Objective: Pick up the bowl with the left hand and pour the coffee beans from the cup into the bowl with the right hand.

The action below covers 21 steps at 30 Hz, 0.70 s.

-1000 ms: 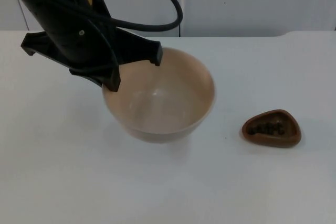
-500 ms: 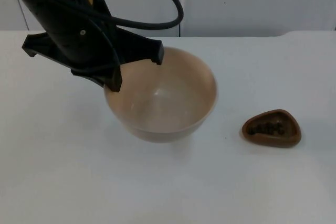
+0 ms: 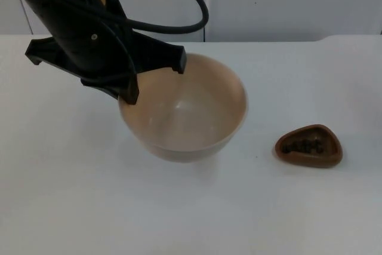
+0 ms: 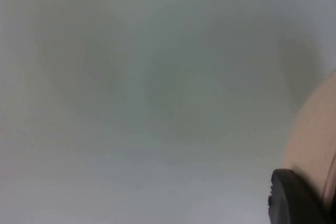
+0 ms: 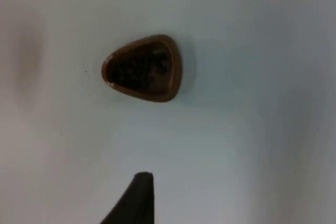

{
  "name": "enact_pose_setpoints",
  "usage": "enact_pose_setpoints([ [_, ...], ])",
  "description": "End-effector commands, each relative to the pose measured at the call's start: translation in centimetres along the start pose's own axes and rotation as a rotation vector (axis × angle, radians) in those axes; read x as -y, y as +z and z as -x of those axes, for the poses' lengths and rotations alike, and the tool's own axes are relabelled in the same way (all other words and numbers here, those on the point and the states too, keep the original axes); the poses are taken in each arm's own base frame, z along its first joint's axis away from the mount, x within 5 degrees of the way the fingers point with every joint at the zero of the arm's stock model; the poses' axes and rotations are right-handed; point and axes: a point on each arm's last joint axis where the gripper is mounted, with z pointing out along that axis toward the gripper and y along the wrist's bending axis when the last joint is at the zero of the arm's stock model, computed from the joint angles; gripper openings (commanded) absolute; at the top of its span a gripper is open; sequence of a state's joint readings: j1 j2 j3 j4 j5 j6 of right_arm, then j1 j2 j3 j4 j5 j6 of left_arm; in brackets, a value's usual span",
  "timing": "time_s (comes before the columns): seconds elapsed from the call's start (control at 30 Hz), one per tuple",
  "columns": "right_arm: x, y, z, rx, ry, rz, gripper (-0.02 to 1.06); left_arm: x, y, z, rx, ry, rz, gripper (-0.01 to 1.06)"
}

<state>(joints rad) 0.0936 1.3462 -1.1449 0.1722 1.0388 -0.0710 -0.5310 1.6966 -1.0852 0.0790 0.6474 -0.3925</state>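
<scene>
A beige bowl (image 3: 185, 108) hangs above the table's middle with nothing inside it. My left gripper (image 3: 132, 91) grips its left rim from above, shut on it. In the left wrist view the bowl's wall (image 4: 315, 129) lies right against a black fingertip (image 4: 294, 200). A small brown teardrop-shaped cup (image 3: 308, 146) with dark coffee beans in it rests on the table to the right of the bowl. In the right wrist view the cup (image 5: 143, 67) lies well ahead of the right arm's black fingertip (image 5: 139, 195), apart from it.
The white table top (image 3: 71, 195) runs back to the grey partition wall (image 3: 286, 4). A thick black cable loops above the bowl's far rim. Bare table lies between bowl and cup.
The bowl and the left gripper have not moved since one second ago. The cup has not moved.
</scene>
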Motion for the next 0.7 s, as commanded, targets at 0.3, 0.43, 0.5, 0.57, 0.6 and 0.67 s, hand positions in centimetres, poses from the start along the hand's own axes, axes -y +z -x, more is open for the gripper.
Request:
enact_pose_setpoints([
  [0.3,-4.8,5.3,4.6,-0.078,-0.075,-0.152,1.05,0.3,-0.5,0.2,0.021,-0.014,-0.018,0.0],
  [0.43,-5.7,7.3,5.1,-0.104,-0.075,-0.152,1.05,0.3,-0.5,0.2,0.021,-0.014,-0.018,0.0],
  [0.5,-5.7,8.4,5.1,-0.13,-0.074,-0.154,1.05,0.3,-0.5,0.2,0.021,-0.014,-0.018,0.0],
  [0.57,-5.7,8.9,5.1,-0.145,-0.074,-0.157,1.05,0.3,-0.5,0.2,0.021,-0.014,-0.018,0.0],
  [0.6,-5.7,9.3,5.0,-0.155,-0.074,-0.159,1.05,0.3,-0.5,0.2,0.021,-0.014,-0.018,0.0],
  [0.67,-5.6,9.7,5.0,-0.166,-0.076,-0.161,1.05,0.3,-0.5,0.2,0.021,-0.014,-0.018,0.0],
])
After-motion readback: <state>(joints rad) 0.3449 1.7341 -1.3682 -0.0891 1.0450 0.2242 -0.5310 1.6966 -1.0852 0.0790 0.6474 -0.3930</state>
